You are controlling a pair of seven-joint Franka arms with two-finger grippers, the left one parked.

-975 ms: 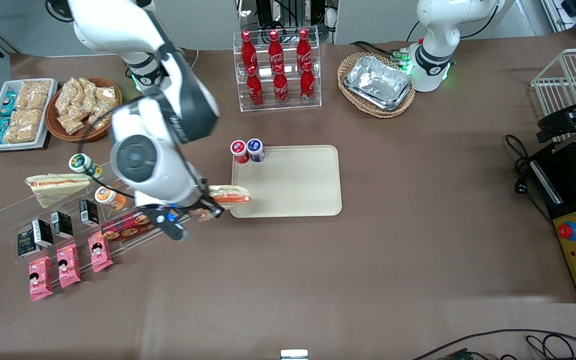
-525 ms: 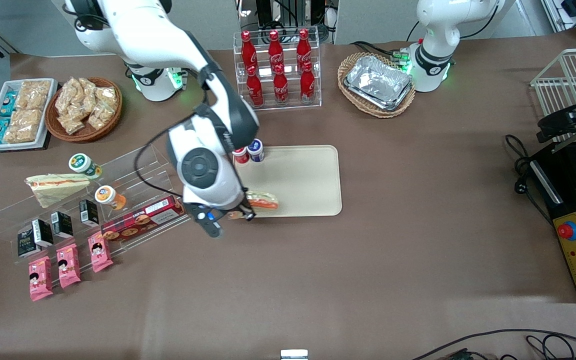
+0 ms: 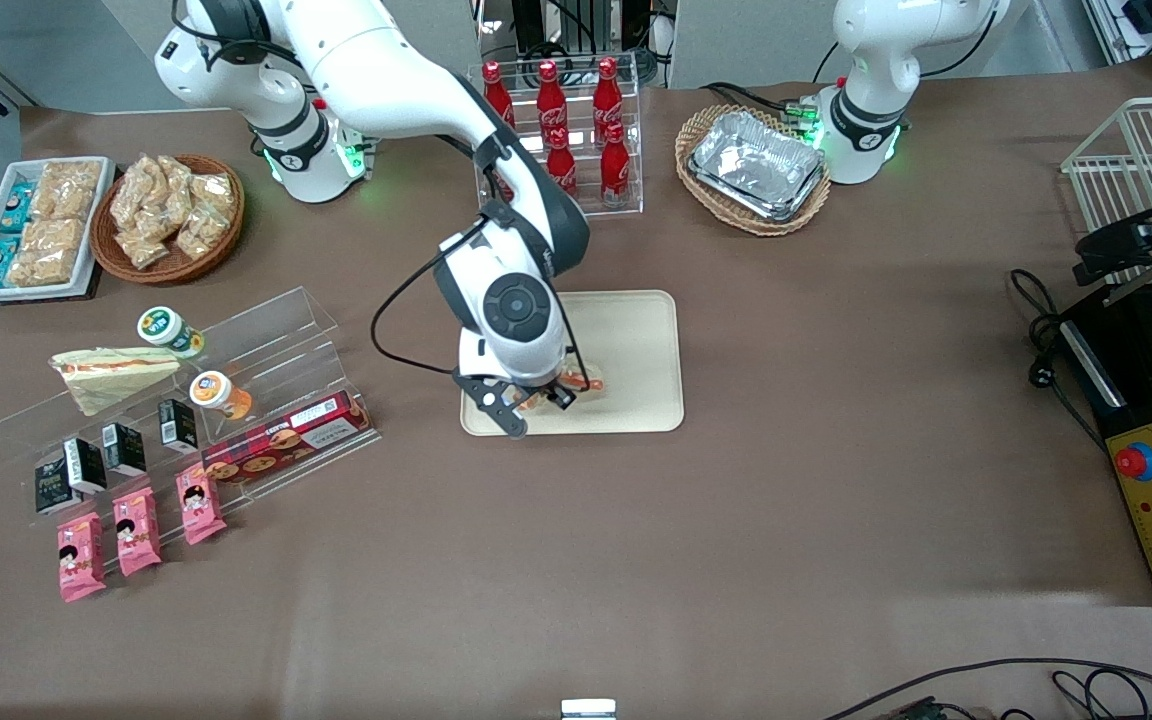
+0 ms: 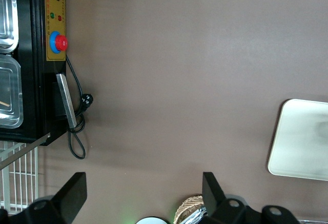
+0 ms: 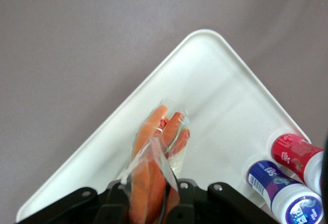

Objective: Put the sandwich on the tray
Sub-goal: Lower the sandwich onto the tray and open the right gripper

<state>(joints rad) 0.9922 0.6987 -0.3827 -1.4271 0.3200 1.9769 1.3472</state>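
Observation:
My right gripper [image 3: 544,394] hangs over the cream-beige tray [image 3: 636,330], close to the tray's edge nearest the front camera, and is shut on the sandwich [image 3: 581,383]. From the wrist, the clear-wrapped sandwich [image 5: 159,157] with its orange-red filling pokes out between the gripper [image 5: 152,203] fingers, above the pale tray [image 5: 215,96] surface. The arm's wrist hides most of the sandwich in the front view.
Two small capped bottles, red [image 5: 294,155] and blue [image 5: 279,185], stand on the tray's corner; the arm covers them in the front view. A clear stepped rack [image 3: 266,340] with a larger pale sandwich [image 3: 106,375] lies toward the working arm's end. The cola bottle rack [image 3: 561,140] stands farther from the camera.
The arm has swung from the clear rack over to the tray, carrying the sandwich. The sandwich now hangs over the tray's inside instead of its edge.

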